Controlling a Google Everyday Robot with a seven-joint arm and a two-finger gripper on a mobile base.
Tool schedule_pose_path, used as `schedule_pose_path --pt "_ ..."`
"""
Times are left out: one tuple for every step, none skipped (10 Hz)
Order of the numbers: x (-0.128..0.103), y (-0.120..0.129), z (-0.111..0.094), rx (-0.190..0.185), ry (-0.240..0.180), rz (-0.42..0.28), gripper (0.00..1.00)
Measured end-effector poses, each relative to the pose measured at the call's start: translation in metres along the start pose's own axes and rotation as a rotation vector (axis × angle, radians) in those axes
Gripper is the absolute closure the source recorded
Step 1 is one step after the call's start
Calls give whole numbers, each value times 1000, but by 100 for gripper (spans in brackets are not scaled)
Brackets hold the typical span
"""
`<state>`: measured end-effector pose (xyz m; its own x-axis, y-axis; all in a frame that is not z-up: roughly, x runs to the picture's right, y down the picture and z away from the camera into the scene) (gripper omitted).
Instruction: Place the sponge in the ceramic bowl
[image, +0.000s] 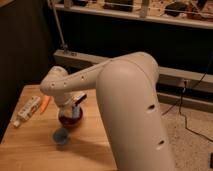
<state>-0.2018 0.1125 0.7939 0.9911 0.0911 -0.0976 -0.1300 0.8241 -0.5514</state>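
The red-orange ceramic bowl (70, 120) sits on the wooden table (30, 145), left of centre. My gripper (76, 103) hangs directly over the bowl, mostly hidden behind the white wrist (60, 86). A pale blue piece, one of its open fingers, shows at the gripper's tip just above the bowl's inside. Whether it touches the bowl is unclear. The big white arm (130, 105) reaches in from the right and covers the right side of the table.
A small round blue cup (61, 136) stands just in front of the bowl. A white packet (27, 111) and an orange stick-like item (45, 104) lie at the table's left. Dark shelving and a floor with cables lie behind and to the right.
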Motion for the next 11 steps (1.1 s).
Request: schedule_pose_path --pt "-4 5 7 -10 4 -11 20" --pt "-6 8 9 -14 7 -15 20" --pt "-7 9 11 -18 11 -17 20" --pt "-7 8 10 -14 15 -15 20" --pt "-7 4 6 -2 14 -10 20" --pt "-6 -4 -2 20 8 0 20" --pt "-5 -10 -10 38 1 8 20" --pt "1 -17 -20 59 -8 30 20" --pt "7 -19 -23 63 -13 50 20" --pt "16 -21 -25 66 -34 94 20" --pt "23 -22 -25 66 -46 128 20"
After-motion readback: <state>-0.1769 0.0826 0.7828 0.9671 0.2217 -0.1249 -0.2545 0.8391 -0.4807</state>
